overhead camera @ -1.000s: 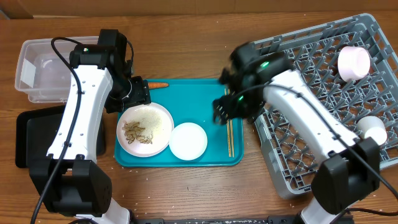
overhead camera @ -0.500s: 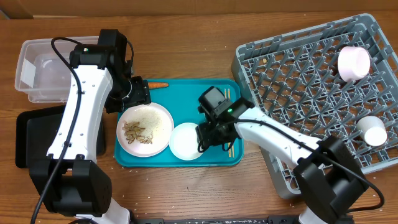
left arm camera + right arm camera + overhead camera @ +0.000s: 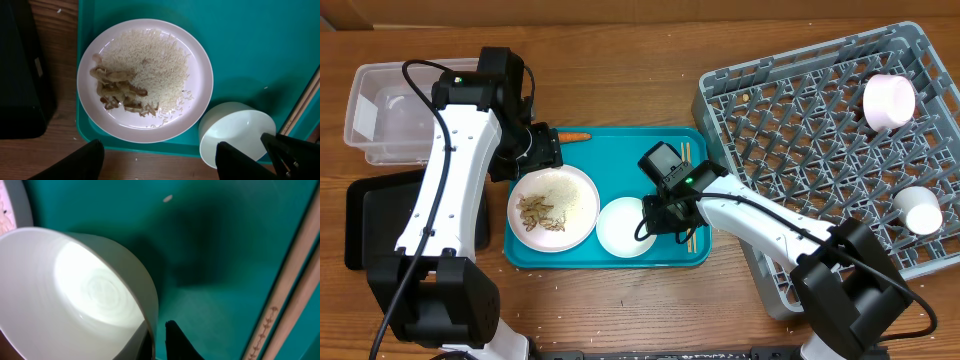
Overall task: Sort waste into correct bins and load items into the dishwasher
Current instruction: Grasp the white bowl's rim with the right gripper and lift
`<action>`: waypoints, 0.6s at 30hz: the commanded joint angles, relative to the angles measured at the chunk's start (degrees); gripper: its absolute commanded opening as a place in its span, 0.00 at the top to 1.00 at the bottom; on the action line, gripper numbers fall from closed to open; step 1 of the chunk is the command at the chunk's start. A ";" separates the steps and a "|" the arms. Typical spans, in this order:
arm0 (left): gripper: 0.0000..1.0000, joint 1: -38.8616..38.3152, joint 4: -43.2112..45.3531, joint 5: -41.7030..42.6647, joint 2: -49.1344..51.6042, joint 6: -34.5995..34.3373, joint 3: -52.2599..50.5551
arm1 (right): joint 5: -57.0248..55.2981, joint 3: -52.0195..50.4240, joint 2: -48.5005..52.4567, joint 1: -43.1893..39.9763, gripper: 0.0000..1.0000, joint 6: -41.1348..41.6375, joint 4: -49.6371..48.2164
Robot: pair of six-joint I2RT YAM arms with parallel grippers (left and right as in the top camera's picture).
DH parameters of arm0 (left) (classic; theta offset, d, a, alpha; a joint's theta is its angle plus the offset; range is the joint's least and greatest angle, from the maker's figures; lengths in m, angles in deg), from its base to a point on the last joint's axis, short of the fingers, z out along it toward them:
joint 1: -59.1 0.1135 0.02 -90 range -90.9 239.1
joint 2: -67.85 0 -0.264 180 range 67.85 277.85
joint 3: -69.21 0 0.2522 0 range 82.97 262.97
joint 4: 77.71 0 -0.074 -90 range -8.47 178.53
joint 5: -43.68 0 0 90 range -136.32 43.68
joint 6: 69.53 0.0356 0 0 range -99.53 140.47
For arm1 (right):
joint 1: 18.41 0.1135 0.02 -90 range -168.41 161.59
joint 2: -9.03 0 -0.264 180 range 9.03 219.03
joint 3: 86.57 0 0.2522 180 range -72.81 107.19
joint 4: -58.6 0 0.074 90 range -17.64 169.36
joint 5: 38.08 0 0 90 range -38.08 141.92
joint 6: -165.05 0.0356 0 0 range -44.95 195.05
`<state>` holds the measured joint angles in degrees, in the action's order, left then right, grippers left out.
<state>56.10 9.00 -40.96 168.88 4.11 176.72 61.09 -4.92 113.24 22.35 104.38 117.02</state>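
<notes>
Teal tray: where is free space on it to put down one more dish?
The tray's upper middle is bare, between the carrot, the chopsticks, and the plate and bowl below. The lower half is crowded: plate, bowl and right gripper sit close together.

Robot lab bench dressed up as a mock kitchen cleanup station. A bare brown wooden tabletop carries a white-and-black left robot arm and a matching right robot arm, with their bases at the 6 o'clock edge and a loose black cable looped over the left one – research rig, not home gear.

Kitchen props are laid out around them:
- large square grey plastic dish rack at 3 o'clock
- teal rectangular plastic tray at centre, holding a white round plate with rice and beige scraps and a small white round bowl
- clear rectangular plastic tub at 10 o'clock
- flat black rectangular tray at 8 o'clock
</notes>
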 commanded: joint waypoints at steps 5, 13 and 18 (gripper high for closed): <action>0.27 -0.39 0.02 0.46 -1.40 -0.37 0.85 | -0.81 -0.39 -1.18 0.07 0.95 2.27 0.20; 0.27 -0.39 0.00 0.46 -1.40 -0.37 0.85 | -3.65 2.73 -1.70 -0.61 0.96 -0.74 1.81; 0.27 -0.39 0.04 0.46 -1.40 -0.37 0.85 | -21.53 14.27 -4.72 -1.97 0.96 -4.26 11.56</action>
<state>56.10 9.00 -40.94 168.88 4.11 176.72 54.66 0.07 113.21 21.73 103.22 125.31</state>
